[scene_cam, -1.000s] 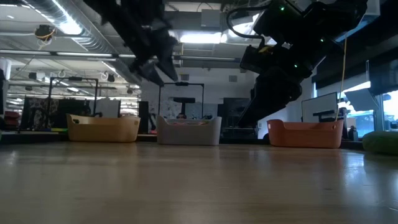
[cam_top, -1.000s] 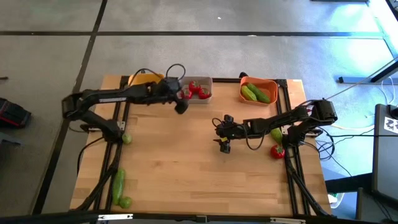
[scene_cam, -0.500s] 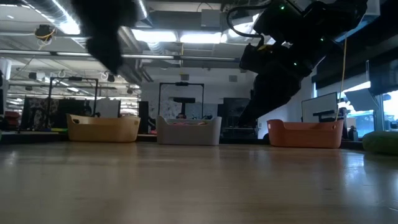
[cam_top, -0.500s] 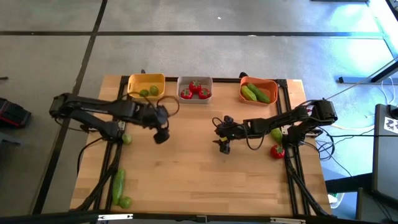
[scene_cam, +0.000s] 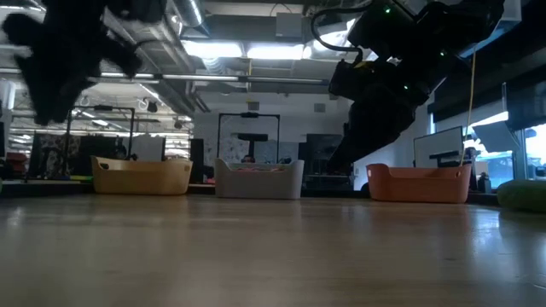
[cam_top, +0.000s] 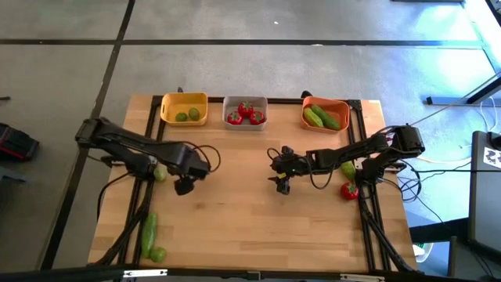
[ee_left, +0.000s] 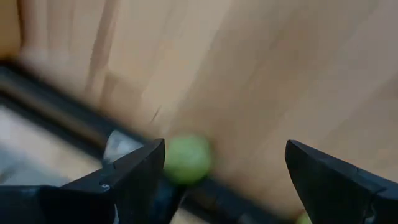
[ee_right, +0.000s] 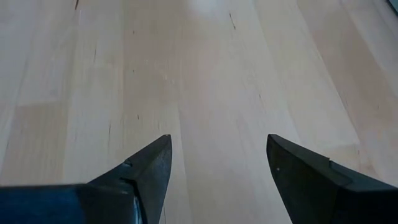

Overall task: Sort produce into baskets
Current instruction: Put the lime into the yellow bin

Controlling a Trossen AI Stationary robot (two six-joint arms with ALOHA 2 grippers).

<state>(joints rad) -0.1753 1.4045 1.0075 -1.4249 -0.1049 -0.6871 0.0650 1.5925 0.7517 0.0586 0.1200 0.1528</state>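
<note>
Left hand (cam_top: pixel 183 188) hovers empty, fingers spread, near the lime (cam_top: pixel 160 175) at the tabletop's (cam_top: pixel 235 211) left edge, needing to drop and close around it, while right hand (cam_top: pixel 282 185) waits open mid-table.

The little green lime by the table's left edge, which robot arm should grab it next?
Probably the left. The left gripper, open, hangs right beside the lime, which shows between its fingers in the wrist view. The right gripper waits mid-table, farther off.

My dark left claw (cam_top: pixel 184 188) over pale wood-grain table (cam_top: pixel 235 219), my dark right claw (cam_top: pixel 282 185), yellow basket (cam_top: pixel 183 107) with green limes (cam_top: pixel 188 116), light grey basket (cam_top: pixel 245 102) with red tomatoes (cam_top: pixel 245 114), orange basket (cam_top: pixel 326 104) with green cucumbers (cam_top: pixel 322 117), green lime (ee_left: pixel 188 159) by black rail (ee_left: pixel 62 121).
</note>
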